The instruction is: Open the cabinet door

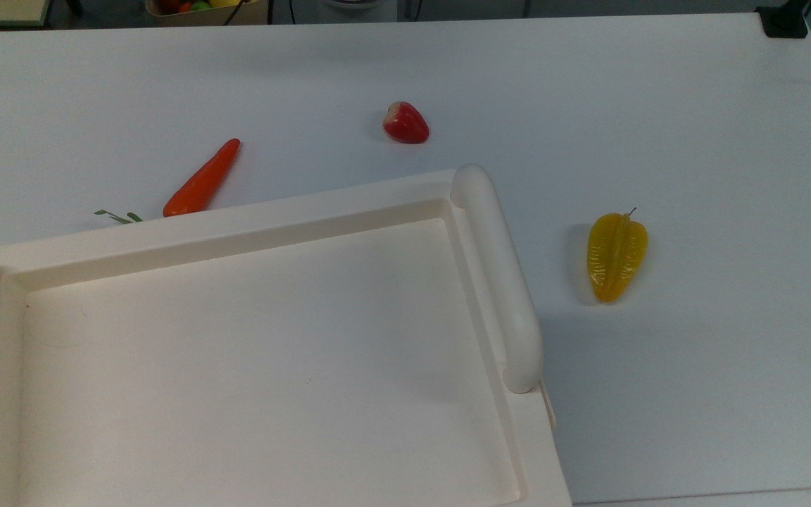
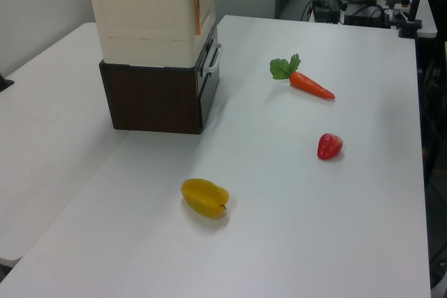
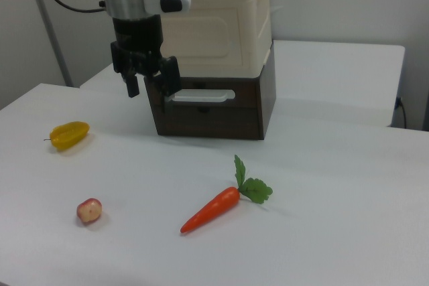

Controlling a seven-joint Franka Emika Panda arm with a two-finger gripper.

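tool (image 3: 149, 85) pointing down, fingers apart

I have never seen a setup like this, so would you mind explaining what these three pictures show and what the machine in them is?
These are three cameras on one table at the same moment. The top view looks down on the cream-white cabinet, so you mostly see its recessed top and rounded rails. The left view and the right view look across the table from opposite sides and show that the cabinet stands on a dark brown box.

The machine in the right view is a robot arm; its gripper hangs high over the table, well away from the cabinet and the pale handle. Its fingers are apart and hold nothing.

On the white table lie three toy foods, each on its own: a carrot with green leaves, a small red fruit and a yellow fruit.
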